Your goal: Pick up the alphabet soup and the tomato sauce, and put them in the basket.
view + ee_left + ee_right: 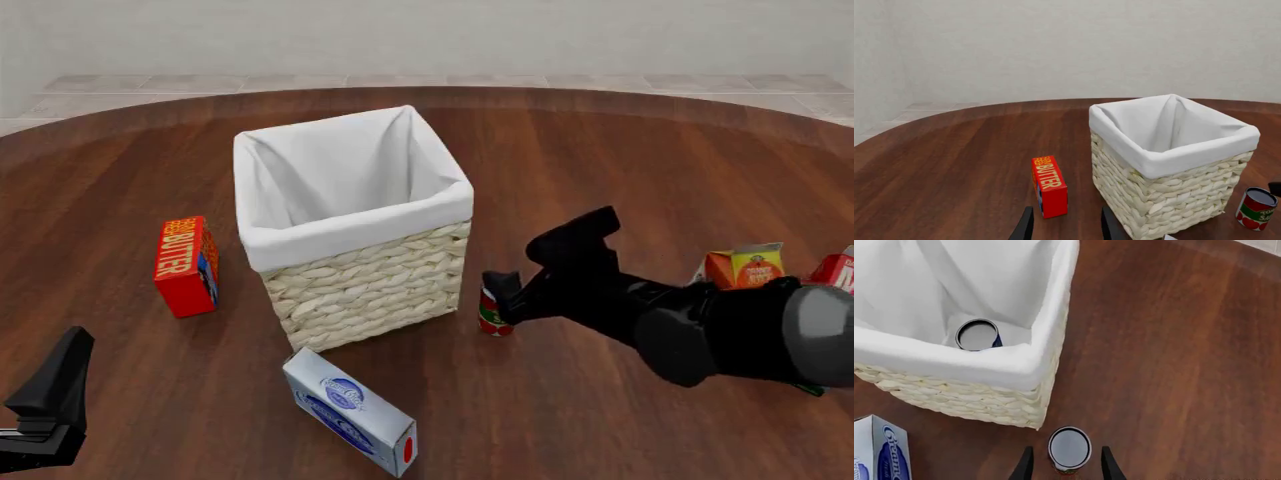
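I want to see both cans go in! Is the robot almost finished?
Halfway. The blue soup can already sits inside the basket. The red tomato can stands on the table beside the basket, between the open fingers of the right gripper. It needs gripping, lifting and dropping in.

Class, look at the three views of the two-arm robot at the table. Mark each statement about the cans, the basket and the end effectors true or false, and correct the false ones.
1. The alphabet soup already stands inside the basket. True.
2. The tomato sauce lies tipped on its side. False: it stands upright on the table, beside the basket.
3. The right end effector is open, with a finger on either side of the tomato sauce. True.
4. The butter box is inside the basket. False: it stands on the table, apart from the basket.
5. The left end effector holds a can. False: it is open and holds nothing.
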Action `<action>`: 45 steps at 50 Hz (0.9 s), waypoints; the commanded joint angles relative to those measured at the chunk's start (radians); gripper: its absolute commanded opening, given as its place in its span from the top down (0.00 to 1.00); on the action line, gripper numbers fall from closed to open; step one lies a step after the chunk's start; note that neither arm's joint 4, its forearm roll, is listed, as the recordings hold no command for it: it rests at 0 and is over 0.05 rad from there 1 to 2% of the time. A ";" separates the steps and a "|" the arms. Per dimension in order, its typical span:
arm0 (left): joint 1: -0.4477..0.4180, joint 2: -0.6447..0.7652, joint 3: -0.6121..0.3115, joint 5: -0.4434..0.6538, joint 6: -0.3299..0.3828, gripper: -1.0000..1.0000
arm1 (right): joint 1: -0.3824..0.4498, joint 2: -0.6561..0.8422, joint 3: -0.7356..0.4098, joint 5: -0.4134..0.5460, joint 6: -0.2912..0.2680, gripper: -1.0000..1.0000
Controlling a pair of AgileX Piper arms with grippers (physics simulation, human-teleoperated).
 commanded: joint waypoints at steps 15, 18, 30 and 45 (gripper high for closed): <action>0.000 0.000 0.000 0.000 0.000 0.00 | -0.003 0.059 0.010 -0.040 0.012 0.00; 0.000 0.000 0.000 0.000 0.000 0.00 | -0.008 0.066 0.007 -0.045 0.012 0.00; 0.000 0.000 0.000 0.000 0.000 0.00 | -0.011 0.085 0.001 -0.048 0.004 0.00; 0.000 0.000 0.000 0.000 0.000 0.00 | -0.013 0.119 0.003 -0.063 0.001 0.00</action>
